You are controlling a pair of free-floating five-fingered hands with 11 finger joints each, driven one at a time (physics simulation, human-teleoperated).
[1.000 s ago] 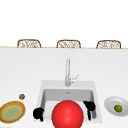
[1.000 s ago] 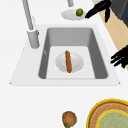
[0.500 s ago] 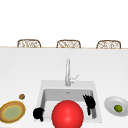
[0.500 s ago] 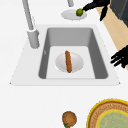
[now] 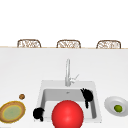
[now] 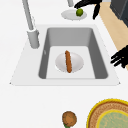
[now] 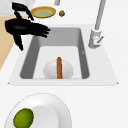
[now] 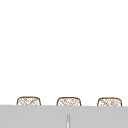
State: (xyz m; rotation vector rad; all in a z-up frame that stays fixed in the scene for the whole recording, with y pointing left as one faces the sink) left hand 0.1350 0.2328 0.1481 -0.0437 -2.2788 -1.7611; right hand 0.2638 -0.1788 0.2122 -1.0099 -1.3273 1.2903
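Observation:
My right hand (image 5: 87, 95) hovers open over the right front part of the sink (image 5: 43, 88), fingers straight and holding nothing; it is the large hand (image 7: 25, 28) in the right side view and appears beside the lime plate (image 6: 86, 3) in the left side view. My left hand (image 5: 38, 113) hangs off the sink's left front corner, fingers relaxed and empty (image 6: 121, 57). In the basin a brown sausage (image 6: 67, 61) lies on a white plate (image 6: 77, 63). A big red ball (image 5: 67, 115) covers the sink's front edge in the front view.
The faucet (image 5: 67, 72) stands behind the basin. Right of the sink a white plate (image 5: 110, 102) holds a green lime (image 5: 118, 108). Left of it lie a yellow-rimmed brown plate (image 5: 3, 110) and a small brown round thing (image 5: 22, 96). Chair backs (image 5: 28, 43) line the far edge.
My right hand has drifted slightly up and toward the back of the sink. The left hand and everything else stay where they were.

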